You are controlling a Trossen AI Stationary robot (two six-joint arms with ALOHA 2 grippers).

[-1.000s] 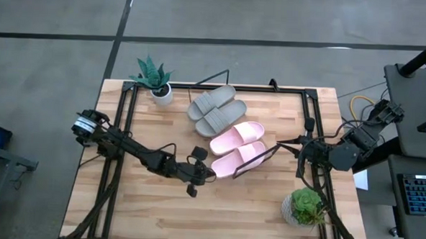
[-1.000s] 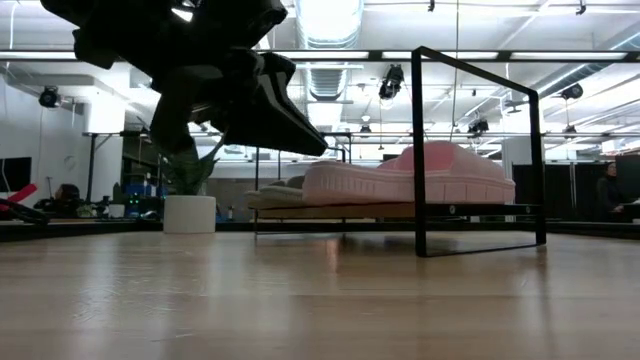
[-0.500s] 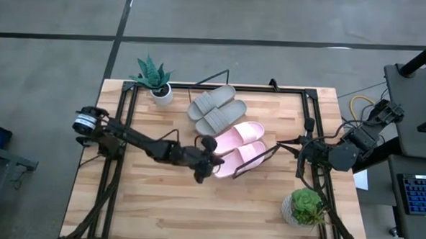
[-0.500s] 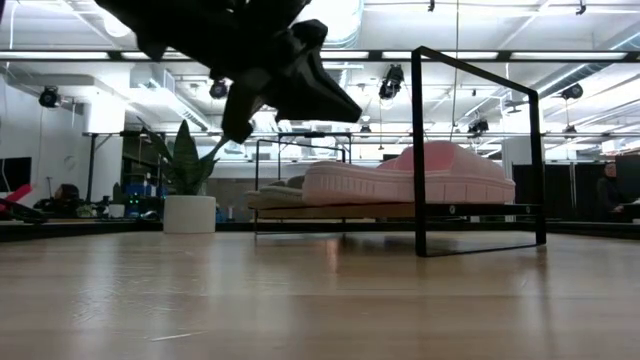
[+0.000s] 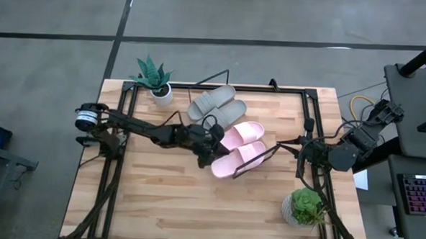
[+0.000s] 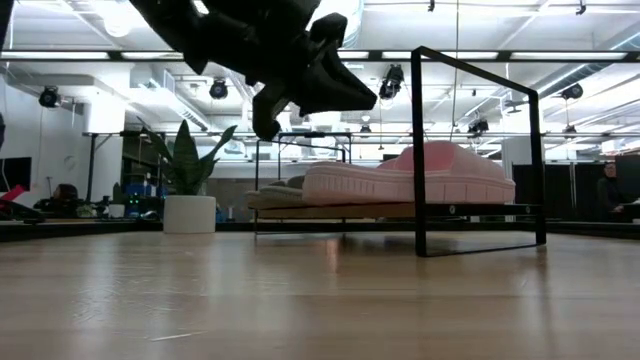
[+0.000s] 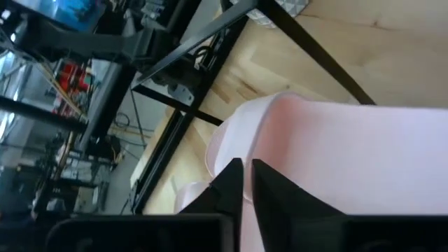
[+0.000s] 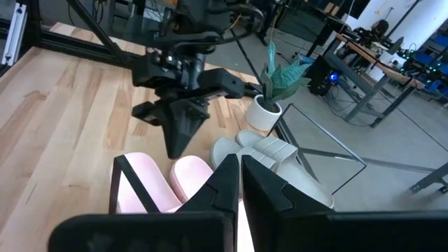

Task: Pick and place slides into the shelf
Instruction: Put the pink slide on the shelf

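Two pale pink slides (image 5: pixel 242 148) and two grey slides (image 5: pixel 215 109) lie side by side on the slanted shelf (image 6: pixel 400 211), between its black wire end frames (image 6: pixel 418 150). My left gripper (image 5: pixel 208 159) hovers over the pink slides' ends toward the table's left. It is shut and points mostly level, toward the table's right and a little down, as the right wrist view shows (image 8: pixel 178 150). In the left wrist view its fingers (image 7: pixel 246 175) sit over a pink slide (image 7: pixel 336 154); I cannot tell whether they touch it. My right gripper (image 5: pixel 278 143) waits shut at the table's right, beside the shelf.
A spiky plant in a white pot (image 5: pixel 157 81) stands at the far left corner. A leafy green plant (image 5: pixel 306 206) sits at the near right. Black rails (image 5: pixel 122 130) run along both sides of the table. Bare planks (image 5: pixel 194 212) lie near the front edge.
My left gripper has swung from the table's near middle toward the far and right, ending over the pink slides' left ends, and it has turned as it went. The slides and the right arm have stayed still.
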